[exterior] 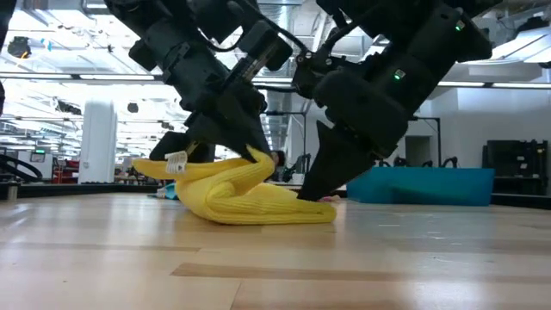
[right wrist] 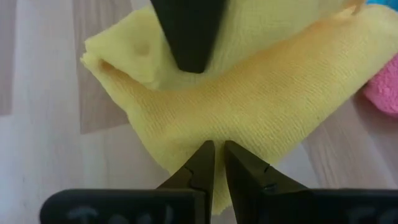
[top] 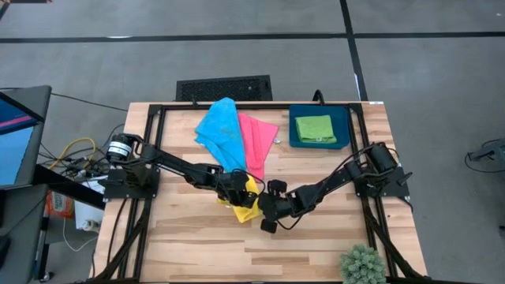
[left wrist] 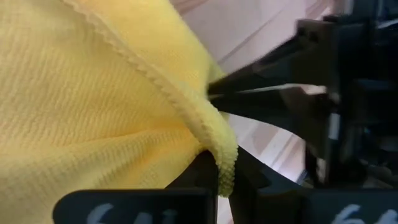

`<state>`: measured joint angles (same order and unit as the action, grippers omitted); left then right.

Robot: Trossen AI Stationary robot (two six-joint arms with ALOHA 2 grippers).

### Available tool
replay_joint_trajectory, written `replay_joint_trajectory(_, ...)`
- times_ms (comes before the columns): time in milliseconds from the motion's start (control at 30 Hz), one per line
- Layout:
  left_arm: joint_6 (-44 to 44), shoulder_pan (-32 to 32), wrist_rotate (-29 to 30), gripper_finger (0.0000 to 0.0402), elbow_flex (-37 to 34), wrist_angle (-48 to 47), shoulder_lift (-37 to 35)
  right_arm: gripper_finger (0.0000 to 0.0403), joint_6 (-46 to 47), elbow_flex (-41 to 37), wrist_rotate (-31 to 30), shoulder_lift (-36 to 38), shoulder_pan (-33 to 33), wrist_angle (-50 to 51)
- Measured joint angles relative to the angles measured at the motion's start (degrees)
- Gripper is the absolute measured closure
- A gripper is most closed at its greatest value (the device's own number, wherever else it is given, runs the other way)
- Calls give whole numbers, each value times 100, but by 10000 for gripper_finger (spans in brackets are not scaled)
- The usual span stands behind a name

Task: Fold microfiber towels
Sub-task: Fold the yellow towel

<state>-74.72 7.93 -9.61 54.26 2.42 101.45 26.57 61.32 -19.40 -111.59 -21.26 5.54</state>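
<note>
The yellow towel (exterior: 250,200) lies bunched on the table (top: 316,244), its edge pinched between the closed fingers of the left gripper (left wrist: 219,180). The right gripper (right wrist: 219,163) meets its opposite edge, fingers nearly shut, seemingly nipping the cloth. Both arms slant down to meet mid-table. Beyond lie the blue towel (top: 219,126), pink towel (top: 258,142) and green towel (top: 315,128).

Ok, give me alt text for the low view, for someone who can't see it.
A yellow towel lies bunched and partly folded on the wooden table, with both dark arms reaching down onto it. The left tool pinches a raised fold at the top of it, and the right tool is at its edge near the table. A dark blue tray sits behind.
</note>
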Motion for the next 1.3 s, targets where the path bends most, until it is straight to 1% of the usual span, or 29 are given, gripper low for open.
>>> replay_joint_trajectory(100,-18,-1,50,397,0,196,0,340,1,15,25,-46,0,-112)
replay_joint_trajectory(300,-31,-1,125,399,0,169,0,340,0,7,129,-114,-2,-131)
replay_joint_trajectory(600,33,56,83,378,0,191,0,340,-107,7,131,-116,-2,-131)
replay_joint_trajectory(800,2,97,107,351,0,220,0,340,-107,7,133,-116,-2,-129)
replay_joint_trajectory(967,33,133,110,325,0,448,-1,340,-109,7,135,-118,0,-129)
replay_joint_trajectory(1100,61,124,129,300,0,629,-2,340,-153,7,135,-118,0,-129)
replay_joint_trajectory(1300,72,167,127,264,0,628,-2,340,-155,7,138,-118,0,-129)
